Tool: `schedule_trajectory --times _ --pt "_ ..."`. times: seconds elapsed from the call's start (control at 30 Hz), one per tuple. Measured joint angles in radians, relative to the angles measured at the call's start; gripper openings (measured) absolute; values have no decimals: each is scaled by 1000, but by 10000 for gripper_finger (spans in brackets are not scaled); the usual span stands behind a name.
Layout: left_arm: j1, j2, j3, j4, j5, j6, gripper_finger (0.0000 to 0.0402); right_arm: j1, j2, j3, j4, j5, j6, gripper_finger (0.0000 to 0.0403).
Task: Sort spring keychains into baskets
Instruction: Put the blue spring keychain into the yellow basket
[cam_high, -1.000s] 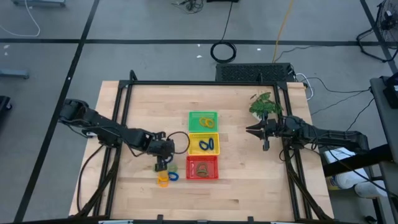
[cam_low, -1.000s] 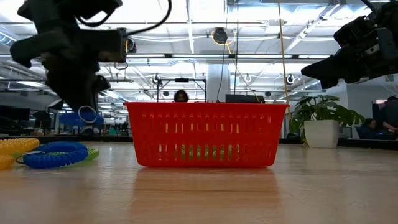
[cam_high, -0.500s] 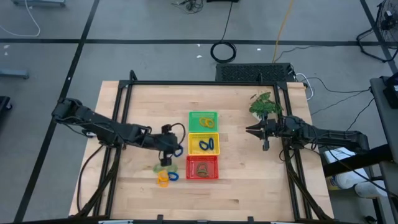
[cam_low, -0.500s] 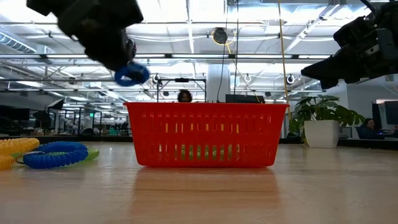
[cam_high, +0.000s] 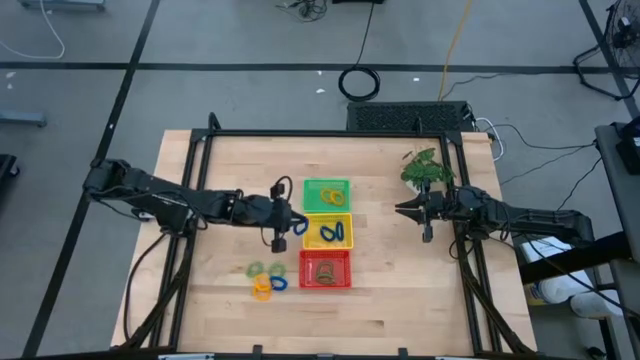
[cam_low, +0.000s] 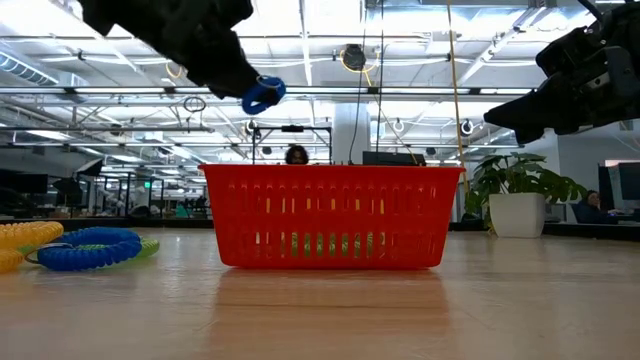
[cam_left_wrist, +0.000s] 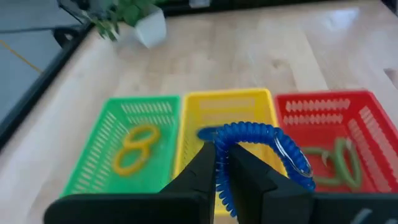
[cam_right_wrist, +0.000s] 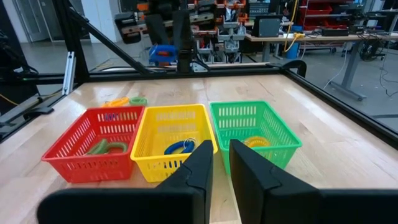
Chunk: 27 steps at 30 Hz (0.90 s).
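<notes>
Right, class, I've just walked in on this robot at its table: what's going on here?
The left gripper is shut on a blue spring keychain, held in the air beside the yellow basket, which already holds two blue ones. The green basket holds yellow-orange keychains, the red basket green ones. A few loose keychains lie on the table. The right gripper waits, shut and empty, near the potted plant.

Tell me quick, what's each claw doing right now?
Left gripper: shut on a blue spring keychain.
Right gripper: shut, holding nothing.
</notes>
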Motion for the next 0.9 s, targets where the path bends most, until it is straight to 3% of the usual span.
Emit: schedule_trajectory --times 0.17,0.43,0.9 --pt "35 26 0 132 4 7 35 0 0 0 0 0 0 40" --pt "53 149 1 355 152 47 35 0 0 0 0 0 0 41" --pt "52 357 53 354 165 51 35 0 0 0 0 0 0 40"
